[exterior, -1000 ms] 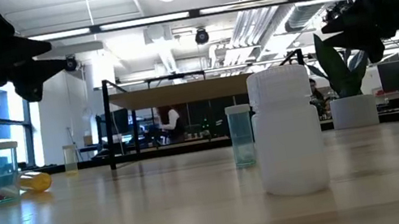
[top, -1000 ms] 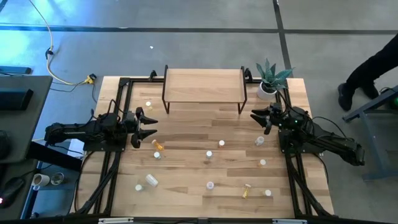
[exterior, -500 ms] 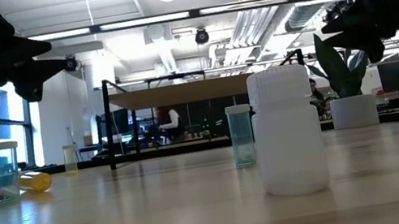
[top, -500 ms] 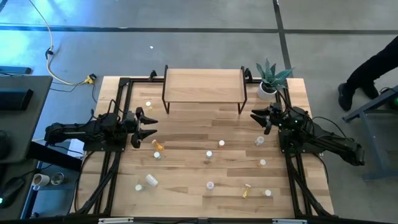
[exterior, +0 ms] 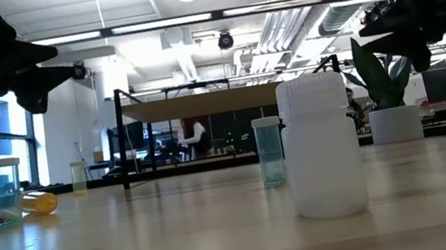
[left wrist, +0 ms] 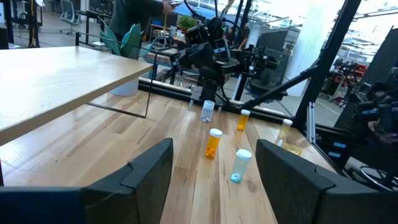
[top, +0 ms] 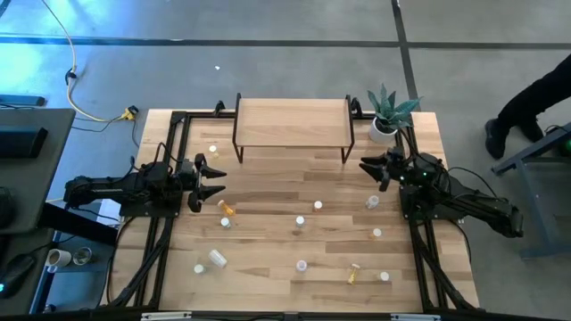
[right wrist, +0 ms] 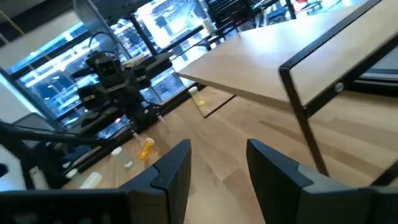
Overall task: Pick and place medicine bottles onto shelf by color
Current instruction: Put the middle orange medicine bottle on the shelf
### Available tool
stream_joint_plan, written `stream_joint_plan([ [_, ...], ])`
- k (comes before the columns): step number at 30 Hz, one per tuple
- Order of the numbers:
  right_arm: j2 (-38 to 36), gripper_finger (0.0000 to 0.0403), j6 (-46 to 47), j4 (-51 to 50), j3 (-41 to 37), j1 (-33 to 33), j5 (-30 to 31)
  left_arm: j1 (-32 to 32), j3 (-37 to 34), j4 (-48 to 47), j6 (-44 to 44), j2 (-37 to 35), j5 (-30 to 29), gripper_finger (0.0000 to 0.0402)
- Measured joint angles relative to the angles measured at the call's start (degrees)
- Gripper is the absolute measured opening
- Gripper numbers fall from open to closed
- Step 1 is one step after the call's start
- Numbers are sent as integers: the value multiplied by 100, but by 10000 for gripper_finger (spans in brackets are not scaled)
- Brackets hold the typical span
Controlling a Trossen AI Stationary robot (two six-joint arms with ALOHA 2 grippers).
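Nothing moved; shelf [top: 293, 122] lengthwise across table [top: 268, 192].

No writing, label, brand, number or sign can be read in any view. The medicine bottles [top: 227, 208] scattered on the tabletop [top: 268, 259] show no legible print, not even the large white bottle [exterior: 322, 146] nearest the low camera. The shelf [top: 292, 122] is plain wood, and the room behind offers nothing clear enough to read.
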Motion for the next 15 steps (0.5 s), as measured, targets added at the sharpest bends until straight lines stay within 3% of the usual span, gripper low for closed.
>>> stream_joint_plan([
  [11,-2,147,28,-54,0,-2,391,0,-2,0,0,0,0,220],
  [15,-2,147,571,-56,0,0,422,1,-1,0,0,0,0,220],
])
